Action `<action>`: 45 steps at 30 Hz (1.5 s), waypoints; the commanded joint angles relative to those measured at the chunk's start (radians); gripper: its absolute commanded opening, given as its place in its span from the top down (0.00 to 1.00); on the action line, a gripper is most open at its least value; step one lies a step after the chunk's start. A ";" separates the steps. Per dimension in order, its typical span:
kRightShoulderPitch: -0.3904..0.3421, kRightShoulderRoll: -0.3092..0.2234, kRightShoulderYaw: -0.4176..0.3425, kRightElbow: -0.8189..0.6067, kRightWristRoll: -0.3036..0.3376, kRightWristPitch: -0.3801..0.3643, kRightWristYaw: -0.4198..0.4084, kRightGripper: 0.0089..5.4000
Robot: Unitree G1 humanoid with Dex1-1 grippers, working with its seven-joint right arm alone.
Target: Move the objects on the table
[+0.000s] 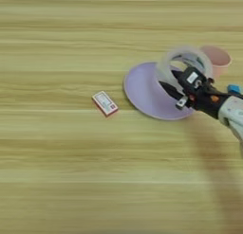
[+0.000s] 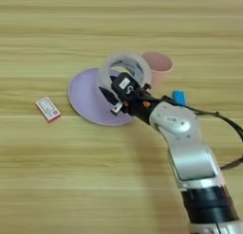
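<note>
- Held the roll of clear tape (image 2: 125, 66) in the right gripper (image 2: 114, 96), black fingers closed on the near part of the ring's wall (one seemingly inside the hole, one outside, though the exact pinch point was blurred).
- Sat tilted up on edge, that roll, its open face turned toward the near left and its axis running roughly near-left to far-right; looked raised off the surface, not resting flat.
- Hung over the far-right part of the lilac plate (image 2: 85, 96), just far of the fingers, with the rim of the ring almost against the pale pink cup (image 2: 157, 66).
- Stood upright just to the right of the plate, that cup, close behind the tape; lay a little further right and nearer, the tiny blue block (image 2: 179, 97), right beside the forearm.
- Rested well apart on the left, a small red-and-white box (image 2: 47, 109), on the wooden table (image 2: 118, 181).
- Judged as the hinge of any coming move: tape far and slightly left of the jaws, cup immediately to its right, so a carry toward the left or near looked free while a swing to the right risked knocking the cup.
- Reached in from the near right, the silver arm (the only one in play), leaving the open left stretch of table as the likeliest place to set down.
</note>
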 commanded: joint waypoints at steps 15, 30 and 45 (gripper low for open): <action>0.236 -0.077 -0.221 -0.182 0.103 0.096 0.007 0.72; 0.338 -0.133 -0.262 -0.210 0.069 0.105 0.016 0.72; 0.348 -0.119 -0.200 -0.201 0.058 0.102 0.029 0.72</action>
